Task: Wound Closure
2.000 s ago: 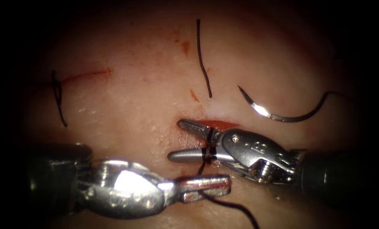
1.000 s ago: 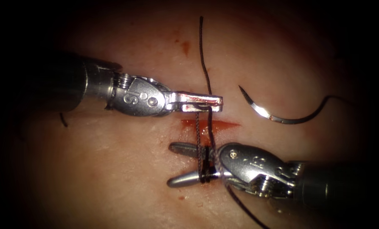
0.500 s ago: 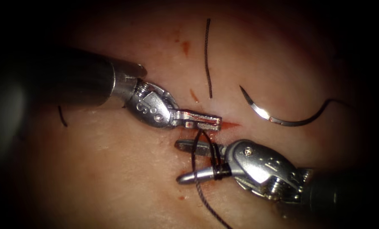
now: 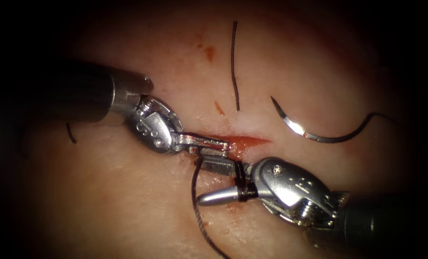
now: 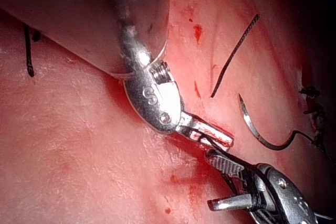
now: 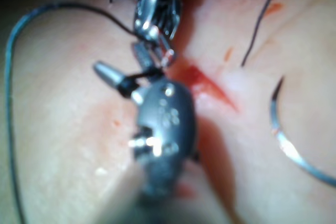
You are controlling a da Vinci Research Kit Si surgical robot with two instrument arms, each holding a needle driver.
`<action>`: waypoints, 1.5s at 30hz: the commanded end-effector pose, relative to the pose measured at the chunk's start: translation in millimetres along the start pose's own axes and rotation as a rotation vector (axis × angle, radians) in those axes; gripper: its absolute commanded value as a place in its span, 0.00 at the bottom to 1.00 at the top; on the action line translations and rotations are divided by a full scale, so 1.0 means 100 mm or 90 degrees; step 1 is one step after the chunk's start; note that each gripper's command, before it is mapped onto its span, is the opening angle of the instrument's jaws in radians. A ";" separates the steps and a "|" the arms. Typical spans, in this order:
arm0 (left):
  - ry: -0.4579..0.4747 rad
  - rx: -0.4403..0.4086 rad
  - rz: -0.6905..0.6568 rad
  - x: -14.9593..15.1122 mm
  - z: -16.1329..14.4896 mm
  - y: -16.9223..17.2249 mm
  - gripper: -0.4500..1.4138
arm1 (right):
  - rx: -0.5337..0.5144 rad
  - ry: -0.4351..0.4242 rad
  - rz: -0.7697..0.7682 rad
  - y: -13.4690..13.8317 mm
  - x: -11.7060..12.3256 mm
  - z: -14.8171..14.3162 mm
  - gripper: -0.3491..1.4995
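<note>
Tissue (image 4: 127,201) w/ cut (image 4: 247,141); needle (image 4: 314,134) lying free on surface, right of cut.

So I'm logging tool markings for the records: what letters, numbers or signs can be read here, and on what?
"S": stamped on the left tool, on its metal wrist, clearest in the left wrist view.
Right tool: faint engraved marks on its wrist body, too blurred to read.
</note>
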 end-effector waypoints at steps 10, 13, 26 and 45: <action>-0.012 0.010 0.006 0.009 0.019 0.025 0.00 | -0.036 0.016 -0.001 0.011 -0.002 -0.005 0.44; -0.011 0.011 0.006 0.011 0.019 0.028 0.00 | -0.039 0.019 -0.001 0.012 -0.002 -0.006 0.44; -0.084 0.024 -0.104 0.008 0.014 0.044 0.36 | -0.041 0.026 0.000 0.014 0.001 -0.008 0.44; -0.134 0.041 -0.121 0.054 0.067 0.075 0.00 | -0.121 0.029 -0.007 0.022 0.003 0.004 0.44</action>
